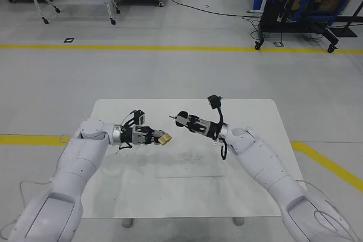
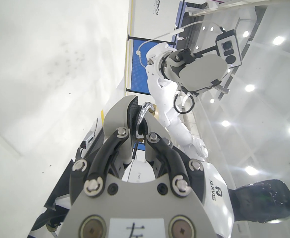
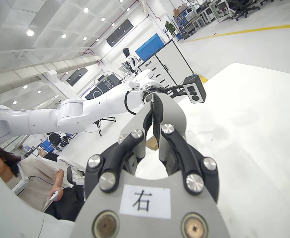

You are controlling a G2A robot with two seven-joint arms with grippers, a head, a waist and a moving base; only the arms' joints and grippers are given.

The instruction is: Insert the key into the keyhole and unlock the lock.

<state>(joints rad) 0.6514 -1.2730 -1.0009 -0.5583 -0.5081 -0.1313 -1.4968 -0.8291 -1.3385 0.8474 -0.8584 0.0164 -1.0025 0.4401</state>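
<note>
Holding a brass padlock above the white surface, the left hand is clamped on it. The right hand, pinched together on a small key, hovers near, with key and padlock apart.

Lock brass-toned metal, shackle glossy chrome; table matt white, smudged.

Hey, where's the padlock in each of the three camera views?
Top view: padlock held in the left gripper, over the table middle.
Left wrist view: its silver shackle pinched in that gripper.
Right wrist view: brass corner peeking behind the right gripper, shut on the key.
Shared landmark: the white table.
</note>
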